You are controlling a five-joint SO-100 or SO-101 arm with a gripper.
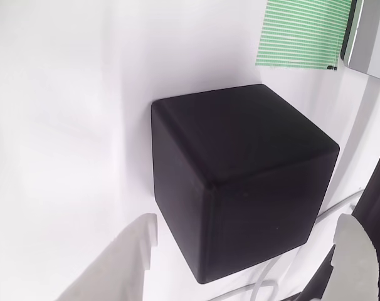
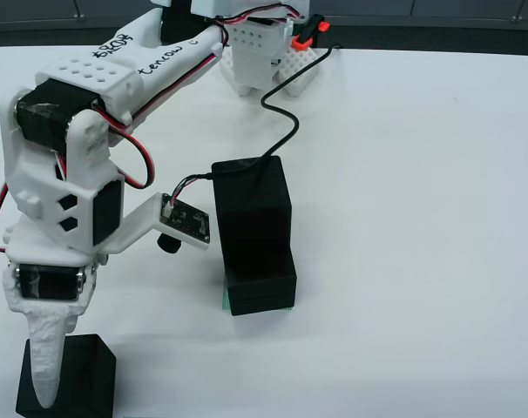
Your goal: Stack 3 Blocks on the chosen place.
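The fixed overhead view shows a white desk [image 2: 421,174]. The white arm [image 2: 116,78] enters from 12 o'clock and reaches toward 7 o'clock. A small camera board [image 2: 187,220] hangs from its wrist.

The claw [image 2: 48,366] points down at 7 o'clock. One white finger [image 2: 46,370] lies over the near block [image 2: 68,376]. This matte black cube sits on the desk at the lower left edge of the view.

Two further black blocks stand stacked near the centre. The upper stacked block [image 2: 251,205] rests on the lower stacked block [image 2: 262,287]. A thin edge of the green patch [image 2: 226,300] shows at the lower left side of the bottom cube. A black cable [image 2: 281,104] runs from the arm base at 12 o'clock to the camera board on the wrist.

The view riding on the claw shows the near block [image 1: 240,182] at close range. It sits between the two white fingertips: one [image 1: 124,263] at 7 o'clock, the other [image 1: 359,251] at 5 o'clock. Both fingertips stand apart from the cube faces. The jaws are spread wider than the cube and hold nothing. A green-and-white striped strip [image 1: 300,31] lies on the desk at 1 o'clock in this view, behind the cube.
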